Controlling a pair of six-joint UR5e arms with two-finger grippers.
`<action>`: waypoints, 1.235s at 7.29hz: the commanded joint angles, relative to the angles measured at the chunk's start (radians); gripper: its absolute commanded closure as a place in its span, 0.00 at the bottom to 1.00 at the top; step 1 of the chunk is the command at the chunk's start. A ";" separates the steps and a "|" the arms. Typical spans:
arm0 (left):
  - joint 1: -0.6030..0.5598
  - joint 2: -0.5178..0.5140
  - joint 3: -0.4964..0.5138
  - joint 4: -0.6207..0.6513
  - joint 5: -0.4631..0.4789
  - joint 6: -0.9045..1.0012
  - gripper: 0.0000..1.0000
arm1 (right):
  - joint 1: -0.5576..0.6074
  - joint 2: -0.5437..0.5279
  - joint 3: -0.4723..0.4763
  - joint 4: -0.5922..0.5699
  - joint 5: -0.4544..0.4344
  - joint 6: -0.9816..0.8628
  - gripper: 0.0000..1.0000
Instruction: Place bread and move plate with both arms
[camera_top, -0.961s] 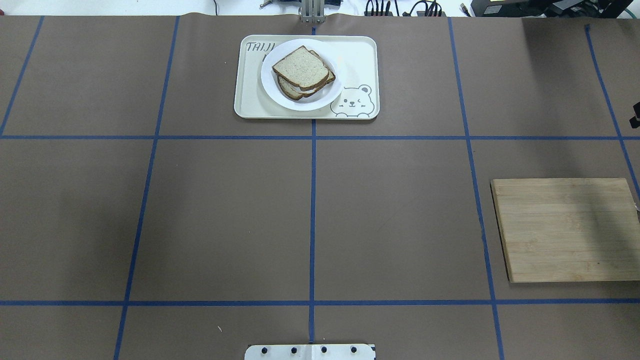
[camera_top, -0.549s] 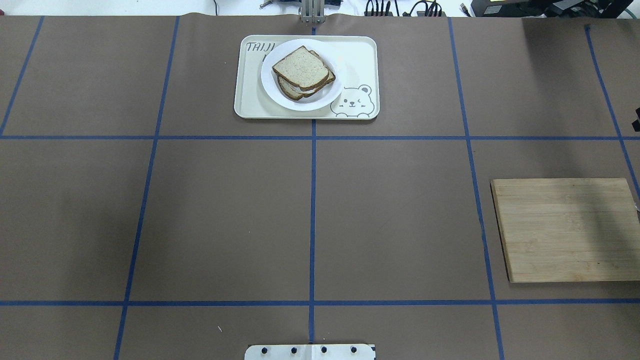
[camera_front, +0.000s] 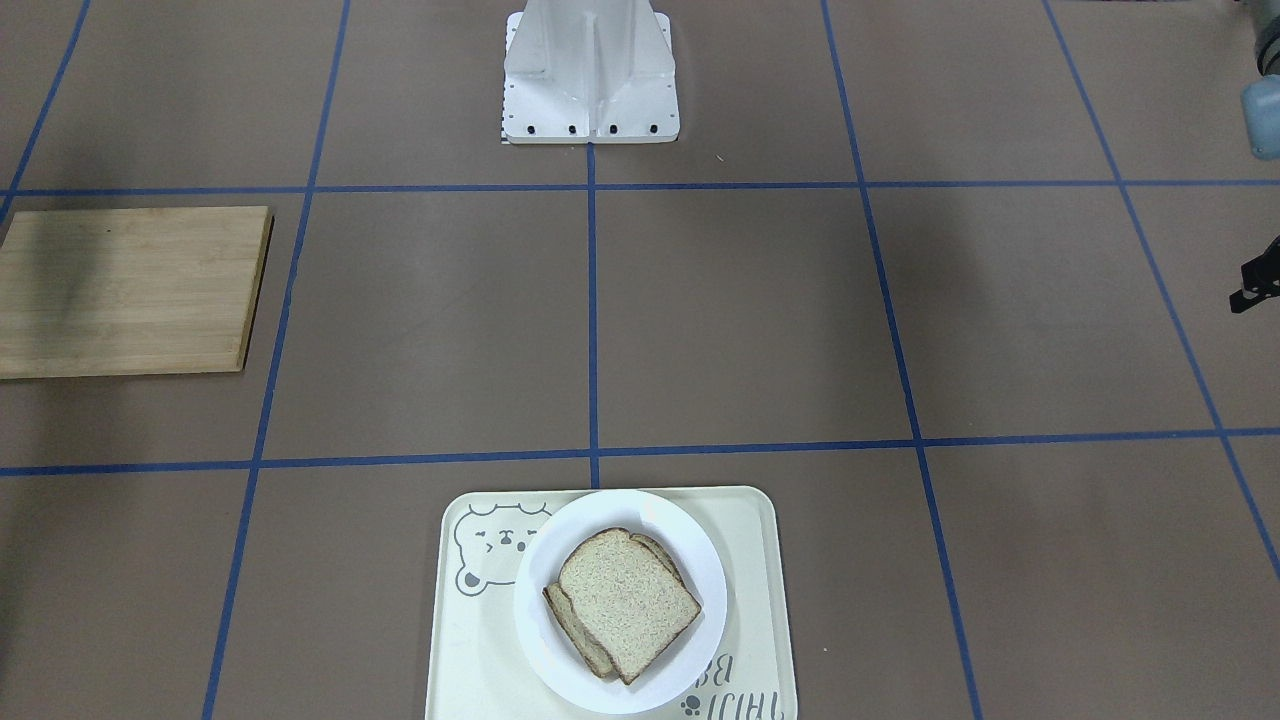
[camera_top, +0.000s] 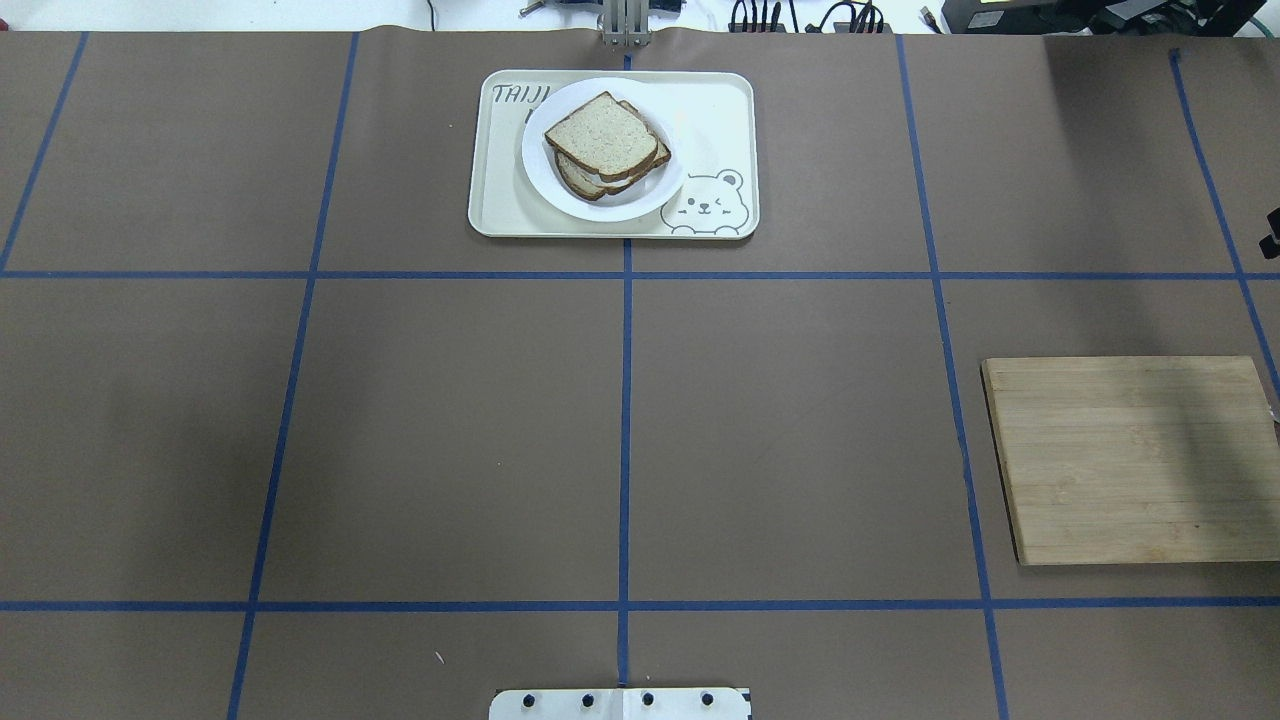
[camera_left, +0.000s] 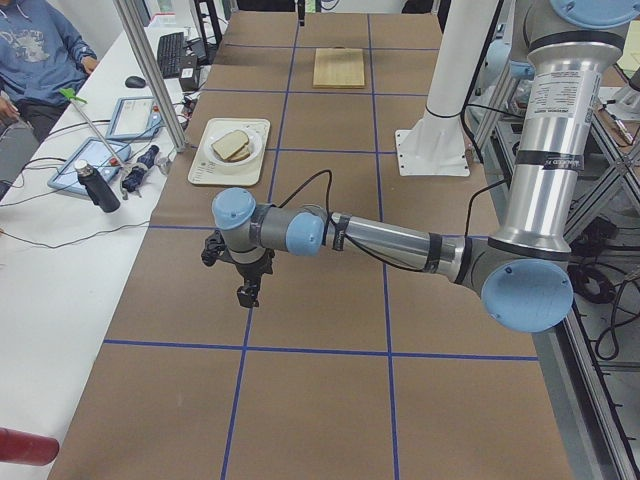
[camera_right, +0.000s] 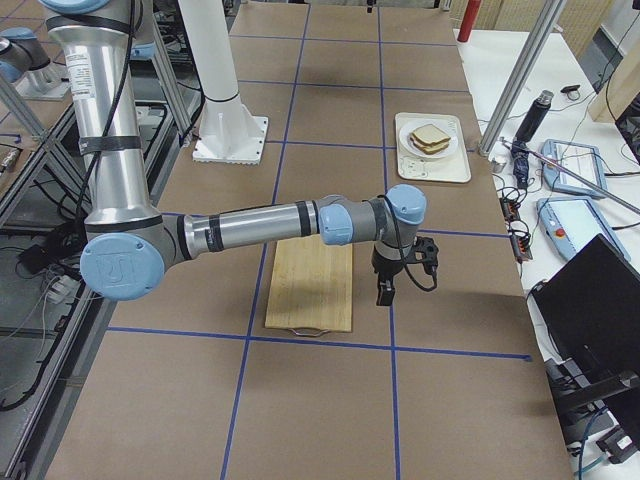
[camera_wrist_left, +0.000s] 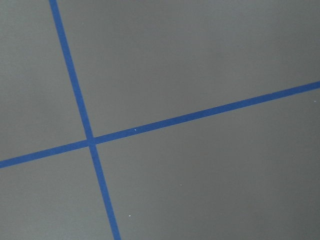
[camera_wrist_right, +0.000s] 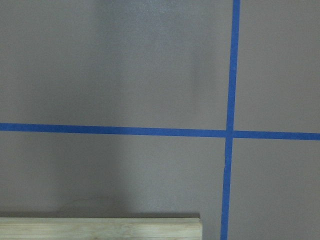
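Observation:
A plain bread slice tops a small stack of slices on the round white plate, which stands on a cream bear tray at the far middle of the table. The front view shows the bread, plate and tray too. The left gripper hangs over bare table far to the left of the tray. The right gripper hangs just beyond the cutting board's far edge. Both are open.
A bamboo cutting board lies at the right side of the table. The white stand base is at the robot's edge. Blue tape lines grid the brown table cover. Operators' gear lies beyond the far edge.
The sliver of the right gripper at the overhead view's right edge shifts very slightly. Bread, plate, tray and board stay put.

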 joint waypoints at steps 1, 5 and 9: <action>-0.001 0.001 -0.012 -0.004 0.013 0.001 0.02 | 0.000 -0.002 0.003 0.001 0.006 0.001 0.00; 0.001 0.000 -0.017 -0.009 0.013 0.004 0.02 | -0.001 -0.004 0.015 0.002 0.003 0.001 0.00; -0.001 0.004 -0.015 -0.009 0.010 0.003 0.02 | 0.000 -0.002 0.016 0.002 0.003 0.001 0.00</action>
